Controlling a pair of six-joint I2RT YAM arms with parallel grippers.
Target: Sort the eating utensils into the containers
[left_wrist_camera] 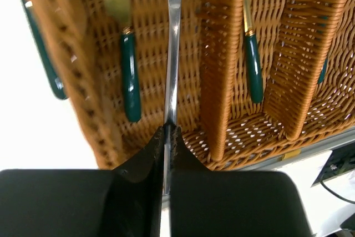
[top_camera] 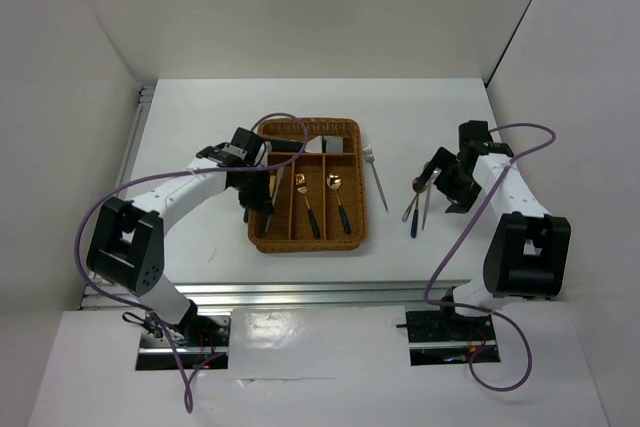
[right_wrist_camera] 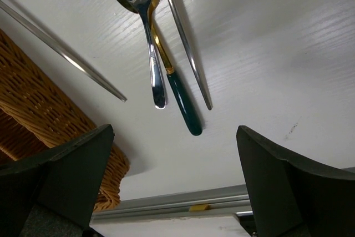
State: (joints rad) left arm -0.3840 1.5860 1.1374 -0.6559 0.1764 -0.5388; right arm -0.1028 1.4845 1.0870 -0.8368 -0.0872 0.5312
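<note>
The brown wicker tray (top_camera: 305,244) lies at mid-table. My left gripper (top_camera: 262,185) hangs over its left slot, shut on a slim silver utensil handle (left_wrist_camera: 173,54) that points away into the slot. A gold utensil with a green handle (left_wrist_camera: 130,79) lies in that slot, and a gold fork (left_wrist_camera: 252,70) in the slot beside it. My right gripper (right_wrist_camera: 175,131) stands open above the table, nothing between its fingers. Just beyond it lie a silver fork (right_wrist_camera: 148,43), a gold spoon with a green handle (right_wrist_camera: 180,98) and a slim silver utensil (right_wrist_camera: 186,43).
Another silver utensil (top_camera: 378,177) lies on the table between the tray and the right-hand group. A green handle (left_wrist_camera: 47,65) shows just outside the tray's left wall. The table's metal front rail (right_wrist_camera: 183,206) runs below my right gripper. White walls enclose the table.
</note>
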